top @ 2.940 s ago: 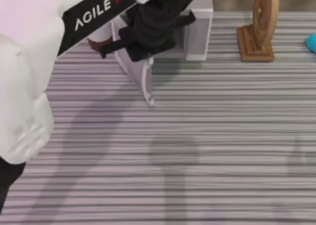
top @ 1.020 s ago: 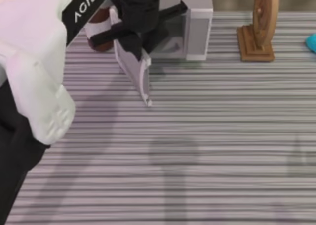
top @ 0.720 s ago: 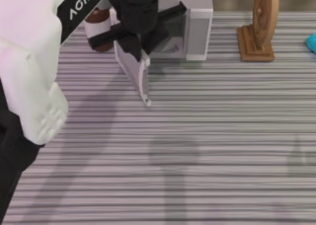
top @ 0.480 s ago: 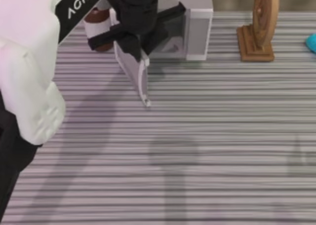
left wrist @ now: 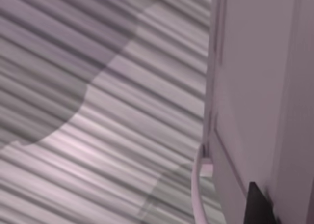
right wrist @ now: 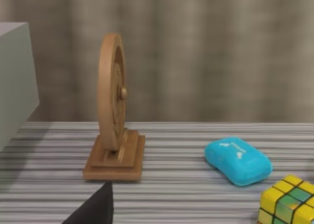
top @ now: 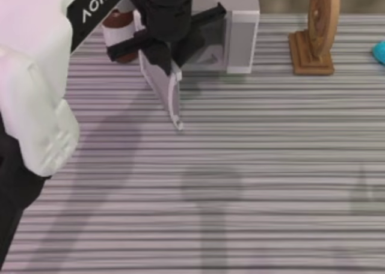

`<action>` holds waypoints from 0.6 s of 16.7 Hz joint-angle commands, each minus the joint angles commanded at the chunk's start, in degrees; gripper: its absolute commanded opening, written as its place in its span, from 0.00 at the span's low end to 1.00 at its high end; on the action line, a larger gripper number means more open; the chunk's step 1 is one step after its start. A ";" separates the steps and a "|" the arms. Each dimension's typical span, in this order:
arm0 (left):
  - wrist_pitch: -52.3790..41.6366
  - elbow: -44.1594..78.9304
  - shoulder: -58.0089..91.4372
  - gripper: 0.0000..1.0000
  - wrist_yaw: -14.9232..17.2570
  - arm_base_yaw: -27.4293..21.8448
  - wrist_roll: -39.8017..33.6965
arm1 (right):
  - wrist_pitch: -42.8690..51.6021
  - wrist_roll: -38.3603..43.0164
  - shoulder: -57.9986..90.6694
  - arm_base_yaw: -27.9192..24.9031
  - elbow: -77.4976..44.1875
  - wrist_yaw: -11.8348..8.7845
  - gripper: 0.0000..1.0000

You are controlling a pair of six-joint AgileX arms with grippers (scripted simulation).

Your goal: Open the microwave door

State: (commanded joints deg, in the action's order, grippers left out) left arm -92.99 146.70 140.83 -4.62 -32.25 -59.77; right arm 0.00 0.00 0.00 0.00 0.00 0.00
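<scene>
left gripper [top: 165, 60] sits at the upper left of the top view, low over the hinge-side part of the microwave door [top: 165, 88]; whether its fingers are spread or pinching i cannot tell, since the black wrist covers them. the door stands swung well out from the microwave [top: 237, 33], which is at the top edge of the frame left of centre, its cavity showing dark behind the arm. the door's free edge with the thin white handle bar [top: 177, 100] points down toward mid-frame. in the left wrist view the door panel [left wrist: 255, 86] fills one side, with the curved handle [left wrist: 196, 189] beside it and one dark fingertip [left wrist: 257, 209] just at the panel.

judging from this, the opening looks largely done. to finish it well, the push should follow the door's arc around its hinge, not straight across, and stay gentle so the microwave does not slide on the table.

a brown-and-white cylinder [top: 120, 36] stands just left of the microwave, partly behind the arm. the striped grey table [top: 271, 184] is bare across its lower half. a wooden wheel on a stand [top: 316, 30] is at the upper right, with a blue soap-like block [right wrist: 238, 160] and a colour cube [right wrist: 289, 202] farther right in the right wrist view. the right arm is out of the top view; a brownish wall lies behind.
</scene>
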 joint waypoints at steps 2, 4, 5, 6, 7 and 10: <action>0.00 0.00 0.00 0.00 0.00 0.00 0.00 | 0.00 0.00 0.00 0.00 0.00 0.00 1.00; 0.00 0.00 0.00 0.00 0.00 0.00 0.00 | 0.00 0.00 0.00 0.00 0.00 0.00 1.00; 0.00 0.00 0.00 0.00 0.00 0.00 0.00 | 0.00 0.00 0.00 0.00 0.00 0.00 1.00; 0.00 0.00 0.00 0.00 0.00 0.00 0.00 | 0.00 0.00 0.00 0.00 0.00 0.00 1.00; 0.00 0.00 0.00 0.00 0.00 0.00 0.00 | 0.00 0.00 0.00 0.00 0.00 0.00 1.00; 0.00 0.00 0.00 0.00 0.00 0.00 0.00 | 0.00 0.00 0.00 0.00 0.00 0.00 1.00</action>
State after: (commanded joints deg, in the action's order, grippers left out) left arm -92.99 146.70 140.83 -4.62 -32.25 -59.77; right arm 0.00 0.00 0.00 0.00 0.00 0.00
